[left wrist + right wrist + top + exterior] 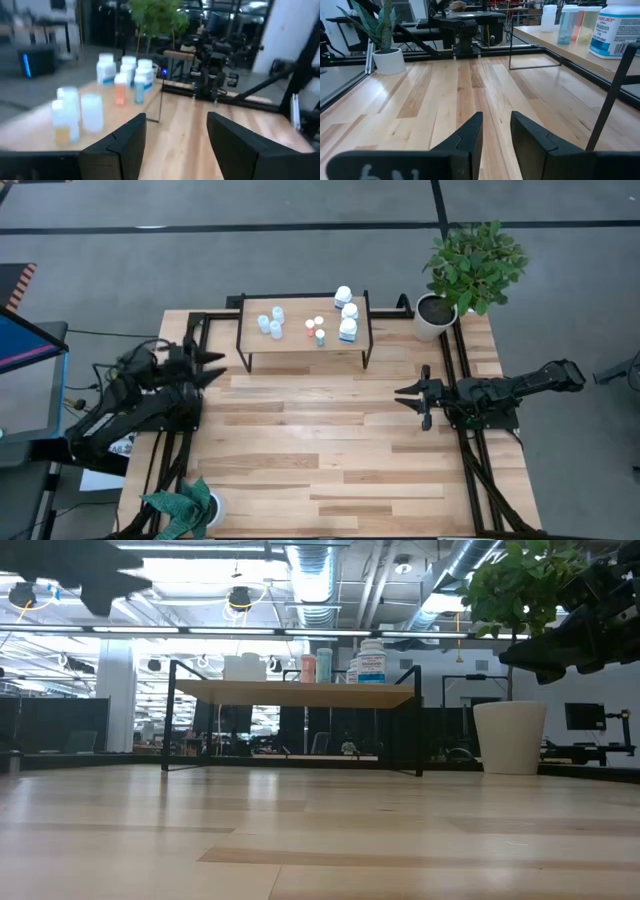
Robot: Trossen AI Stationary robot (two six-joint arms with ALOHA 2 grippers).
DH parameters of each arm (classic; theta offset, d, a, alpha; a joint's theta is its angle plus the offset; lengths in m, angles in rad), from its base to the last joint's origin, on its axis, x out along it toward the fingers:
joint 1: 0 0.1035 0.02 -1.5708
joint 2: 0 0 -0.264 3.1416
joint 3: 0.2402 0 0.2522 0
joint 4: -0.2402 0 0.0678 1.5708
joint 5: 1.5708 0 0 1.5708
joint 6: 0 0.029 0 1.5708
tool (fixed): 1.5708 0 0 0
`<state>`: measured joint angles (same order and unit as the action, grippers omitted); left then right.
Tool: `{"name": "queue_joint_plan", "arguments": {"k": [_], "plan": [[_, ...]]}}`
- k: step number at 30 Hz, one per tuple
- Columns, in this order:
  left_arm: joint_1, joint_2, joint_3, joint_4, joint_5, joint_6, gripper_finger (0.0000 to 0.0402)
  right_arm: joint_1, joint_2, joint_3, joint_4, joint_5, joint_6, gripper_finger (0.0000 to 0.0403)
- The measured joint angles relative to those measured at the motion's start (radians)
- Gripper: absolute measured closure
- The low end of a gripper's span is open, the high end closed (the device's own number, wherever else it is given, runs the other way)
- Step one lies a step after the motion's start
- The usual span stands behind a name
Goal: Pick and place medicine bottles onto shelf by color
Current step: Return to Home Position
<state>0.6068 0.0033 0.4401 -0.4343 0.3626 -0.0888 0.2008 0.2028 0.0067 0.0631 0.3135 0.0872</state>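
The shelf [305, 345] stands at the far middle of the table on thin black legs. On it stand the medicine bottles: three larger white ones [347, 312] at its right end, pale blue ones [270, 322] at its left, and small white-capped ones [314, 326] between. In the low view the bottles [372, 662] stand upright on the board [295, 692]. My left gripper [215, 367] hovers open by the shelf's left end, its fingers [125, 142] with nothing between them. My right gripper [496, 125] is partly open and empty over the table's right side [410, 400].
A large potted plant [470, 270] stands at the far right corner, and a smaller one [190, 505] at the near left corner. Black rails [465, 450] run along both sides of the table. Bare wood lies in front of the shelf [320, 440].
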Motion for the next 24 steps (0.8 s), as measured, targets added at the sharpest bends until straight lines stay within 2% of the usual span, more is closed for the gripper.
{"name": "queue_joint_plan", "arguments": {"k": [3,5,8,13,20,22,24], "plan": [[0.0,0.003,-0.03,0.124,-0.017,-0.21,0.0205,0.0,0.0,0.0,-0.001,0.0,0.0,0.028],[0.0,0.0,-0.061,0.202,-0.022,-0.284,0.0205,0.0,0.0,0.0,-0.001,0.0,0.0,0.028],[0.0,0.002,-0.1,0.271,-0.045,-0.237,0.0205,0.0,0.0,0.0,-0.001,0.0,0.0,0.028],[-0.003,0.002,-0.203,0.294,-0.06,-0.167,0.0205,0.0,0.0,0.0,-0.002,0.0,0.0,0.028],[-0.055,0.001,-0.401,0.567,0.016,-0.21,0.0205,0.0,0.0,0.0,-0.002,0.0,0.0,0.028],[-0.076,-0.001,-0.425,0.6,-0.01,-0.21,0.0205,0.0,0.0,0.0,-0.003,0.0,0.0,0.028],[-0.101,0.001,-0.429,0.565,-0.07,-0.17,0.0205,0.0,0.0,0.0,-0.003,0.0,0.0,0.028]]}}
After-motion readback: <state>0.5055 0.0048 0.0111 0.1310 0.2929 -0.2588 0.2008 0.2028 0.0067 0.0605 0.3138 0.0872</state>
